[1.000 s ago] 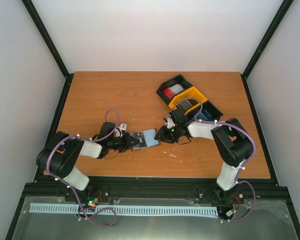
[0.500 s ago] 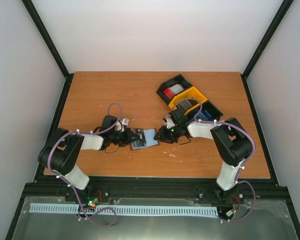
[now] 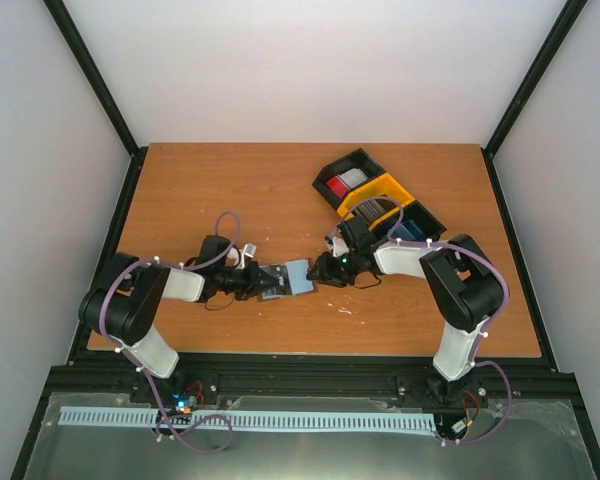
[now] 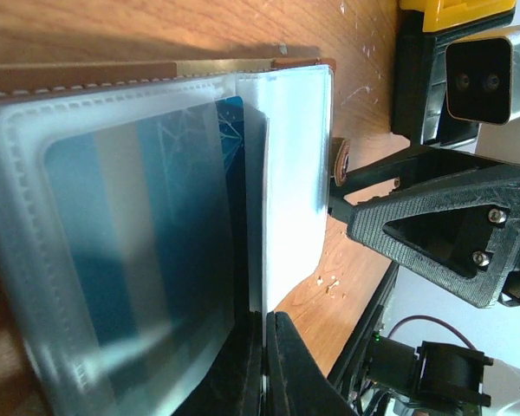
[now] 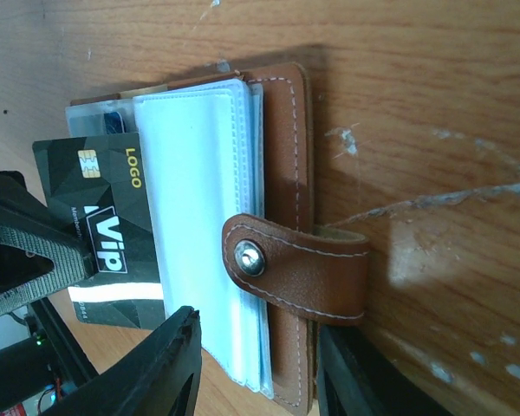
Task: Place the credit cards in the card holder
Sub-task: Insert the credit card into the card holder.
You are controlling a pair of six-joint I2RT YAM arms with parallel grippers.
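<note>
Now, the insert step: a dark grey card [image 5: 104, 234] poised at the open card holder [image 3: 285, 277].

On the desk [image 3: 230, 190], short of the black-and-yellow tray [image 3: 380, 195], the card holder lies open near the middle with its clear sleeves [image 5: 199, 217] up. The right end effector [image 5: 258, 325] stands with jaws spread either side of the tab clasp [image 5: 295, 264], gripping nothing visible. The left end effector [image 4: 265, 325] is pinched thin on the dark grey card, whose edge lies against the sleeves. A blue card [image 4: 147, 260] sits in one sleeve. Next, I judge, the card's edge must find a free pocket's slit and slide in flat, the holder pinned against shifting.
</note>
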